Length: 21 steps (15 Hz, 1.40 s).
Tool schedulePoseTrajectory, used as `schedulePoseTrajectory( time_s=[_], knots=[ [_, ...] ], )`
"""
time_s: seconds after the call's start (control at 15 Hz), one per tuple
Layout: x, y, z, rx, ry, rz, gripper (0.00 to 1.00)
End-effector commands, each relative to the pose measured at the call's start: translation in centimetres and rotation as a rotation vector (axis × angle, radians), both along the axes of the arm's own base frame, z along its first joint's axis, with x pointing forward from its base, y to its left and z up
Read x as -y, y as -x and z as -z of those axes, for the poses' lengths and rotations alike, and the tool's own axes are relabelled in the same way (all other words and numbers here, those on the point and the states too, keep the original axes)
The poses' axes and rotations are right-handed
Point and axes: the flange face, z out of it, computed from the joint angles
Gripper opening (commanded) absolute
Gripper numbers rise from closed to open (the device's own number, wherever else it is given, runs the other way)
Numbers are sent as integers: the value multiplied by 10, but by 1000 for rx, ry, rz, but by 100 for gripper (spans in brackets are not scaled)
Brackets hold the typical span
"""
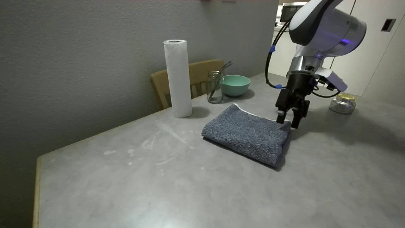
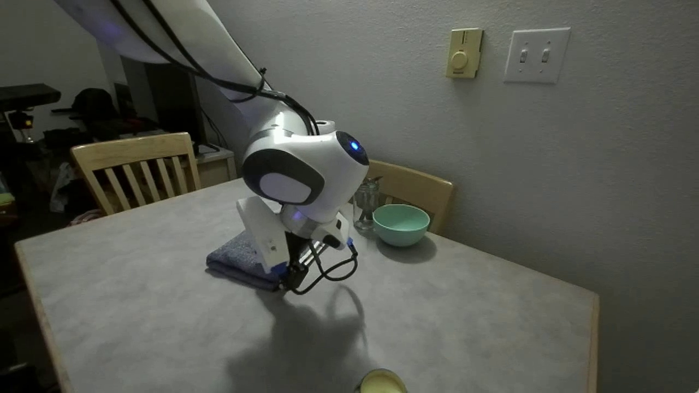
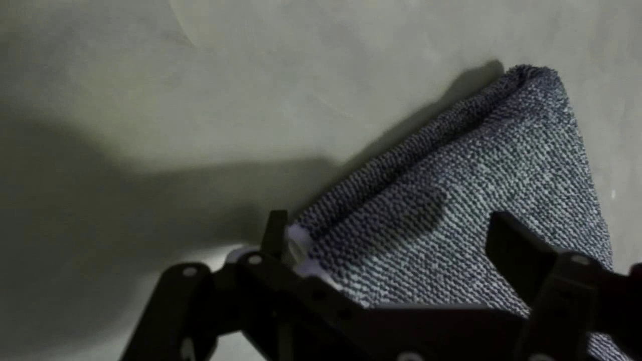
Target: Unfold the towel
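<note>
At the left of your table point(image 1: 120, 190), in an exterior view, one paper towel roll point(image 1: 177, 82) stands upright. Behind it and to its right you see a slatted wooden chair point(image 1: 205, 72) at the table's edge. Next comes one clear glass jar point(image 1: 217, 93) with several slim dark sticks point(image 1: 226, 65) leaning out of it, too bunched for you to count. One mint-green bowl point(image 1: 234, 85) sits just beside the jar; whether the two touch, you cannot tell.

Your one towel point(image 1: 246, 136), dark blue-grey terry, lies on the table nearer the camera than the bowl, folded into a layered pad with a white edge along its far side. At its right-hand corner your one gripper point(image 1: 288, 123) points down, its two fingers point(image 3: 275, 233) spread apart. In the wrist view the finger on the left stands right at the folded edge and the other is over the cloth; you cannot tell whether either touches it. Farther right, apart from the towel, stands one squat glass jar point(image 1: 342, 104) with a yellow top.

In an exterior view a second wooden chair point(image 2: 134, 149) shows at the left, making two in all. To its right your robot arm point(image 2: 306, 169) slants down in front of the towel and hides part of it. On the wall point(image 2: 600, 164) to the right you see one beige dial thermostat point(image 2: 464, 53) and, right of that, one white switch plate point(image 2: 534, 59) with two toggle switches.
</note>
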Motion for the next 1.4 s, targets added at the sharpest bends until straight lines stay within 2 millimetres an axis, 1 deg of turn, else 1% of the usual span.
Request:
schedulePoseTrajectory(
  time_s=[0.0, 0.33, 0.8, 1.07, 1.13, 1.2, 1.33],
  knots=[
    [7, -13, -1, 24, -27, -69, 100],
    [7, -24, -3, 49, -94, -101, 100],
    [15, -30, 14, 27, -235, -87, 100],
    [18, -33, 23, 3, -276, -67, 100],
    [19, -33, 25, 2, -278, -60, 75],
    [19, -34, 25, -1, -280, -54, 73],
    [19, -36, 24, -6, -271, -33, 59]
  ],
)
